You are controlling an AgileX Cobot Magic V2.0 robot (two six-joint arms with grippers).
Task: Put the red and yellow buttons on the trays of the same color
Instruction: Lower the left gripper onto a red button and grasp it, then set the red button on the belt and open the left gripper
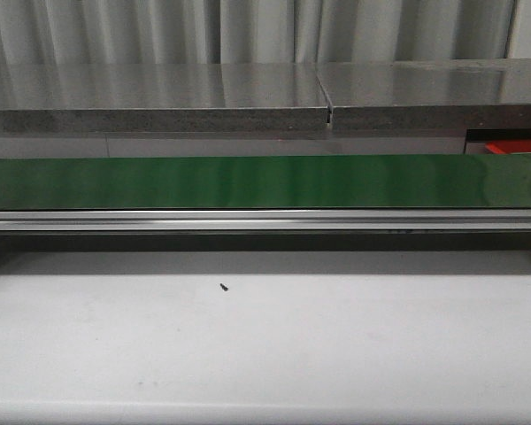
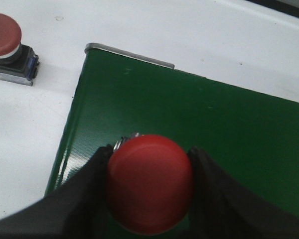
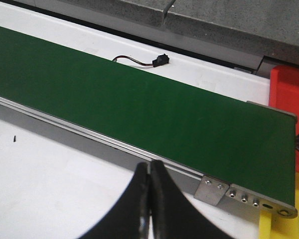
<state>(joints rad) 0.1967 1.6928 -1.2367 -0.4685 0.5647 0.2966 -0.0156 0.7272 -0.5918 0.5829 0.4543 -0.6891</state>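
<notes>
My left gripper (image 2: 150, 164) is shut on a round red domed button (image 2: 149, 191), holding it by its sides just above the green belt (image 2: 214, 124), near the belt's end. A second red button (image 2: 4, 32) on a grey base stands on the white table beside that end. My right gripper (image 3: 150, 167) is shut with nothing in it, over the white table in front of the belt's rail. The red tray (image 3: 289, 89) lies past the belt's far end; its rim (image 1: 518, 146) shows as a thin strip in the front view. Neither gripper appears in the front view.
The long green belt (image 1: 265, 181) crosses the table on an aluminium rail (image 3: 139, 147). A flat yellow patch (image 3: 281, 229) shows beside the belt's end bracket. A black connector on a wire (image 3: 159, 60) lies behind the belt. A grey shelf (image 1: 159, 97) runs behind.
</notes>
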